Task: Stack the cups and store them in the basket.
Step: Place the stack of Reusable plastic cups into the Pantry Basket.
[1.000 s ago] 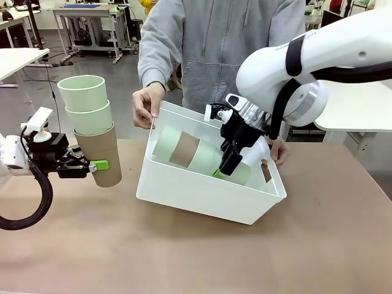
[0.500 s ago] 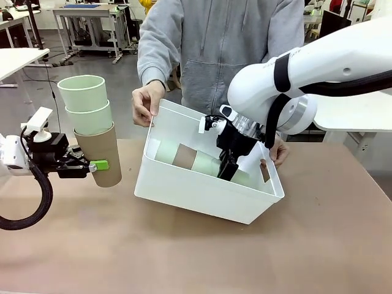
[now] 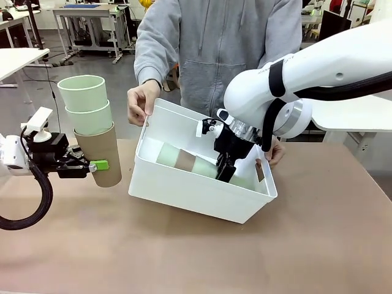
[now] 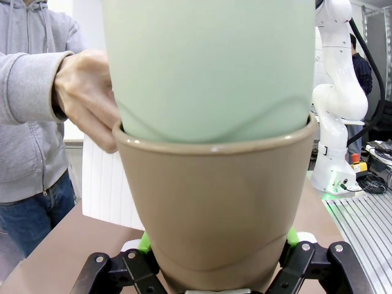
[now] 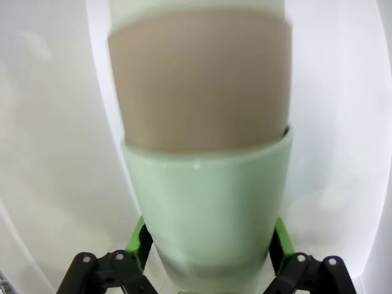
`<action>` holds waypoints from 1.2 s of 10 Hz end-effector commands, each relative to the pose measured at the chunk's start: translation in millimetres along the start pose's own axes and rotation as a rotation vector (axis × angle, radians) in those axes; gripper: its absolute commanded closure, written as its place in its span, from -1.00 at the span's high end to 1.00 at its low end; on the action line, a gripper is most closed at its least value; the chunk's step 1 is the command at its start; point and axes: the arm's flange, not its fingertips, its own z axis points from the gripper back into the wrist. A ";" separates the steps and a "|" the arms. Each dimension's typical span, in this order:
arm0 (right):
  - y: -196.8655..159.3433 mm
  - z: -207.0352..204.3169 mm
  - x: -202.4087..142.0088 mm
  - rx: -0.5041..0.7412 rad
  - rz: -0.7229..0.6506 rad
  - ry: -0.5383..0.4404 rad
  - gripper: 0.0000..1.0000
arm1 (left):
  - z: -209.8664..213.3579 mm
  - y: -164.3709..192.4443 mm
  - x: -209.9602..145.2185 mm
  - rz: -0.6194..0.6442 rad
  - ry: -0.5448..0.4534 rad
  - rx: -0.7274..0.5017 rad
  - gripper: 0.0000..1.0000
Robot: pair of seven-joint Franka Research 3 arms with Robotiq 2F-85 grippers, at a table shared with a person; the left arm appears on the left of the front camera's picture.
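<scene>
- Brown tabletop (image 3: pixel 184 263), with the tilted white basket (image 3: pixel 184 190) at its middle.
- Inside lies a cup stack (image 3: pixel 184 160); the right gripper (image 3: pixel 223 171) flanks its mint base, grip unclear.
- At nine o'clock, the left gripper (image 3: pixel 98 165) pinches a second stack (image 3: pixel 92 125), which stands upright.
- A person's hand (image 3: pixel 139 101) holds the basket's rim at eleven o'clock.

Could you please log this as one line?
left gripper: shut on upright stack | right gripper: around lying stack | person's hand: holds basket

My bottom cup (image 3: pixel 101 156) is tan-brown, both upper cups (image 3: pixel 86 104) are mint green, the basket (image 3: pixel 184 190) is white, the person's hoodie (image 3: pixel 214 49) is grey.
</scene>
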 end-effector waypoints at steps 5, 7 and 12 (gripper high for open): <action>45.2 118.7 -13.6 -0.054 -0.008 -0.117 1.00 | -0.5 -0.8 4.9 -0.012 -0.006 -0.004 0.69; 66.3 179.4 -39.5 -0.070 -0.001 -0.250 1.00 | -0.5 -0.8 4.9 -0.012 -0.006 -0.004 0.69; 94.3 261.7 -142.1 -0.155 0.125 -0.610 1.00 | -0.5 -0.8 4.9 -0.012 -0.006 -0.004 0.69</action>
